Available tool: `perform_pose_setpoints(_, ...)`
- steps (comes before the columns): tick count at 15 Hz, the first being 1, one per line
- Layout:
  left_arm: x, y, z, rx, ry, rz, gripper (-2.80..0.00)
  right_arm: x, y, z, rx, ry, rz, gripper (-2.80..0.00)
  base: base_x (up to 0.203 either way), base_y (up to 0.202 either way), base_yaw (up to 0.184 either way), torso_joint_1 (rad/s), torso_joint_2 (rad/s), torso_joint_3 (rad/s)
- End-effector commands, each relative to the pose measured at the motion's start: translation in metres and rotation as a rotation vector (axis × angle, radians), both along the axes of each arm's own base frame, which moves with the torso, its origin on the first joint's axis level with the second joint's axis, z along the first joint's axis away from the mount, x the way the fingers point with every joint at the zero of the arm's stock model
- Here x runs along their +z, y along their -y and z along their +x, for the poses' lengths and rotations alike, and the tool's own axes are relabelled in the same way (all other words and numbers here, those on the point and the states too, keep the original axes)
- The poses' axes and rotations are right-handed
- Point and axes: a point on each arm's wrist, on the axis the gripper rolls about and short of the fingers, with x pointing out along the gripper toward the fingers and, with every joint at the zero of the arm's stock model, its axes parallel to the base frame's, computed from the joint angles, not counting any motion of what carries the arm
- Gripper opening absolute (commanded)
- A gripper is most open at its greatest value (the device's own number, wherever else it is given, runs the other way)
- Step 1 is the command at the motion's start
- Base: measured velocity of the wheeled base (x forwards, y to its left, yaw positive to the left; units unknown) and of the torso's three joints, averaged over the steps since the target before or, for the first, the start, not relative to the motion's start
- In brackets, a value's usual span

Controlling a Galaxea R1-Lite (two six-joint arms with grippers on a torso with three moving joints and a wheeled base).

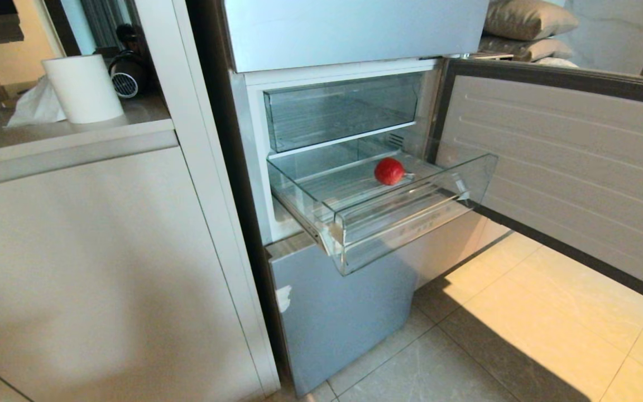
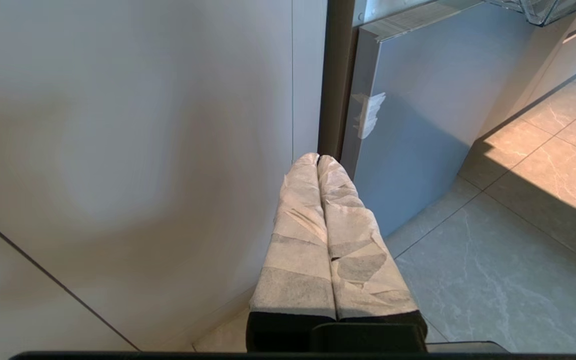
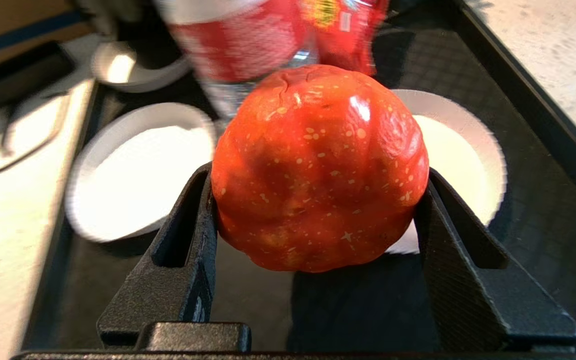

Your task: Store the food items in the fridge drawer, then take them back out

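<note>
The pale blue fridge (image 1: 332, 312) stands with its middle door swung open and the clear fridge drawer (image 1: 411, 223) pulled out. One red food item (image 1: 389, 171) lies on the drawer's ribbed floor near the back. In the right wrist view my right gripper (image 3: 319, 175) is shut on a second glossy red-orange food item (image 3: 318, 150), held above a black tray; this arm is outside the head view. My left gripper (image 2: 318, 159) is parked low and shut on nothing, pointing at the seam between the white cabinet and the fridge's bottom panel.
The black tray (image 3: 518, 150) holds two white bowls (image 3: 133, 170), a red-labelled bottle (image 3: 238, 45) and a red packet (image 3: 348, 30). The open fridge door (image 1: 567, 167) juts out on the right. A fixed clear bin (image 1: 344, 109) sits above the drawer. White cabinet (image 1: 104, 251) on the left.
</note>
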Motion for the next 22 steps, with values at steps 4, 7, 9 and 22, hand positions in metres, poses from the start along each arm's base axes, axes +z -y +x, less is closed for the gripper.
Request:
perform_pose_setpoints(4, 0.000, 0.000, 0.000, 0.001, 0.000, 0.000, -2.80, -0.007, 0.010, -0.007, -0.020, -0.004, 0.004, -2.80, 0.000, 0.000, 0.000, 0.000, 0.00, 0.000)
perform_pose_setpoints(7, 0.000, 0.000, 0.000, 0.001, 0.000, 0.000, -2.80, -0.006, 0.012, -0.012, -0.029, 0.000, -0.002, 0.00, 0.000, 0.000, 0.000, 0.000, 0.00, 0.000)
perform_pose_setpoints(9, 0.000, 0.000, 0.000, 0.001, -0.001, 0.000, -2.80, -0.004, 0.016, -0.016, -0.039, 0.004, -0.006, 0.00, 0.000, 0.000, 0.000, 0.000, 0.00, 0.000)
perform_pose_setpoints(22, 0.000, 0.000, 0.000, 0.001, 0.000, 0.000, -2.80, 0.127, -0.134, -0.058, 0.057, 0.070, -0.133, -2.80, 0.000, 0.000, 0.000, 0.000, 0.00, 0.000)
